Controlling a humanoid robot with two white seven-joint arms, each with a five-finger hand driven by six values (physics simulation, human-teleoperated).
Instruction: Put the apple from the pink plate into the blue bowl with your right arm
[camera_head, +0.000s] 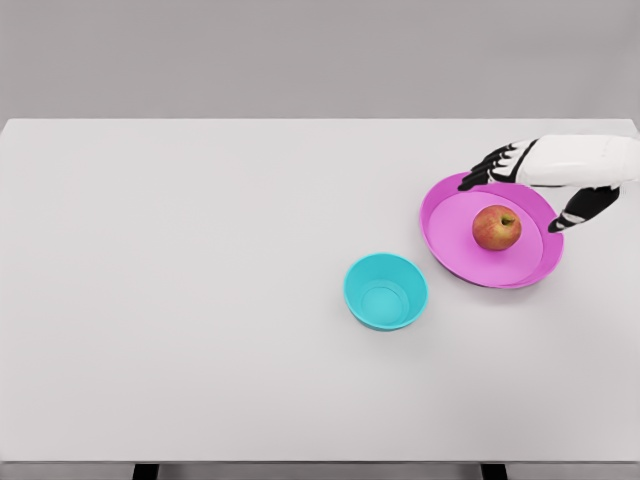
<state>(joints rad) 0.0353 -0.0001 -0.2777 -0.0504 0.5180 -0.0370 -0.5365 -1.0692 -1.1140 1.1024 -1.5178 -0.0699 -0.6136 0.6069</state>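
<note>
White table (200, 300), plain grey wall (300, 55) behind it

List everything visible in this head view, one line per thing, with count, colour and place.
table: one, white, fills most of the view
plate: one, pink, on the table at the right
apple: one, red with yellow patches, upright on the plate, stem up
bowl: one, blue, nothing in it, on the table just left of and nearer than the plate, apart from it
right hand: one, white with black fingers, comes in from the right edge, fingers spread over the far side of the plate, holding nothing, not touching the apple
left hand: not in view
</note>
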